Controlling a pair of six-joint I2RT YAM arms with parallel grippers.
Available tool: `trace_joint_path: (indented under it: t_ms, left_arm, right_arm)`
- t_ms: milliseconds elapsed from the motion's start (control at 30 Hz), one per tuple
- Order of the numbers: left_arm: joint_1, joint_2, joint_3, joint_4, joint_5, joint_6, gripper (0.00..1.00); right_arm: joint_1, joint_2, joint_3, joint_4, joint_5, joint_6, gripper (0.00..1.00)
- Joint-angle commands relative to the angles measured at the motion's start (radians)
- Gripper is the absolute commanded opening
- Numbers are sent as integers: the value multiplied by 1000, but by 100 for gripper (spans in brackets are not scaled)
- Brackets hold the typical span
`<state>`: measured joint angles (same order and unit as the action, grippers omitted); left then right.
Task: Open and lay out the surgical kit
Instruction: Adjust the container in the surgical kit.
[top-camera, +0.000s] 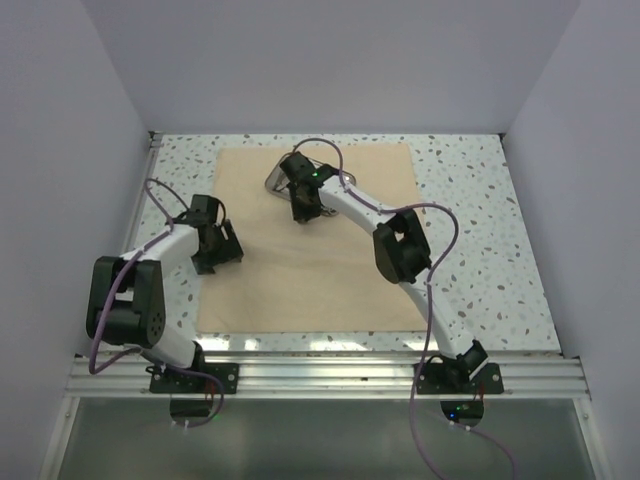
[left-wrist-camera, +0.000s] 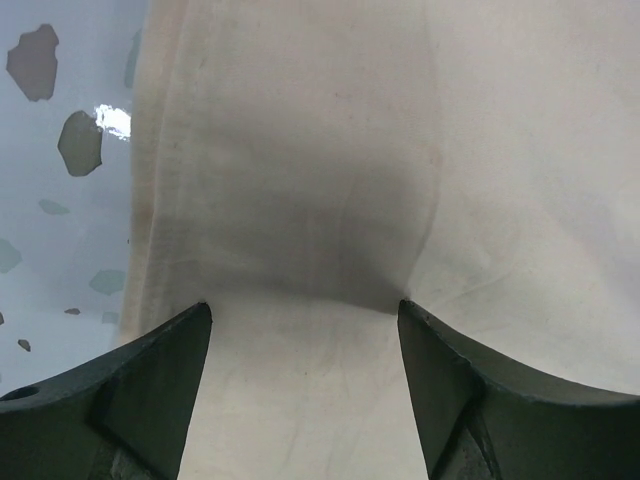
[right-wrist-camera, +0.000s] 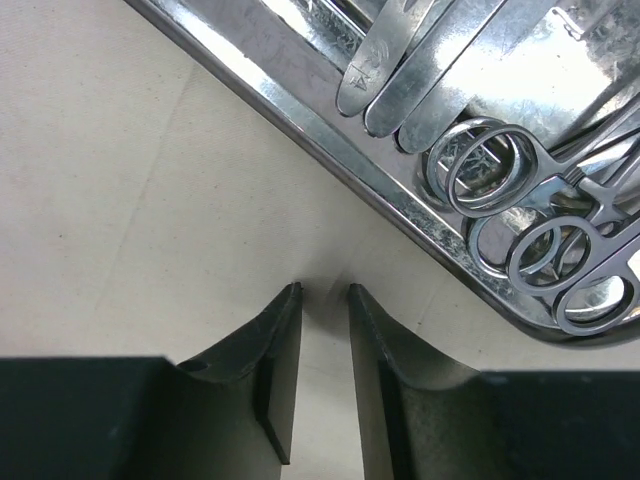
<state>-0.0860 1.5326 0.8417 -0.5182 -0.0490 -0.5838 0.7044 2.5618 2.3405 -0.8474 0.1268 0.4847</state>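
The beige-tan cloth wrap (top-camera: 310, 260) lies spread flat on the table. The shiny steel tray (top-camera: 274, 178) sits on its far part, partly hidden by my right arm. In the right wrist view the tray (right-wrist-camera: 330, 150) holds slim tweezers (right-wrist-camera: 400, 60) and ring-handled scissors and forceps (right-wrist-camera: 490, 165). My right gripper (right-wrist-camera: 324, 287) is just in front of the tray's rim, tips down on the cloth (right-wrist-camera: 130, 200), jaws a narrow gap apart with nothing between them. My left gripper (left-wrist-camera: 302, 305) is open wide and empty, low over the cloth (left-wrist-camera: 320, 150) near its left edge.
The speckled table top (top-camera: 470, 200) surrounds the cloth, and it shows left of the cloth's hem in the left wrist view (left-wrist-camera: 60, 150). White walls enclose the table on three sides. A metal rail (top-camera: 330, 375) runs along the near edge.
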Motion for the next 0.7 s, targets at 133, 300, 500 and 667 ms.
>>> trace_joint_path:
  t_ms: [133,300,500,667]
  left_arm:
    - [2,47,65,27,15,-19,78]
    - [2,72,83,27,17,-17,77]
    - [2,93,117,0,20,-1,76]
    - [2,72,135,-42,24,13,76]
  right_arm:
    - [15,-49,-121,-108,-3,-29,29]
    - [14,-81,51,-101,-36,-14,33]
    - [6,-49,167,-16,-42,15,42]
    - [-13,47,212,30,-39,20,43]
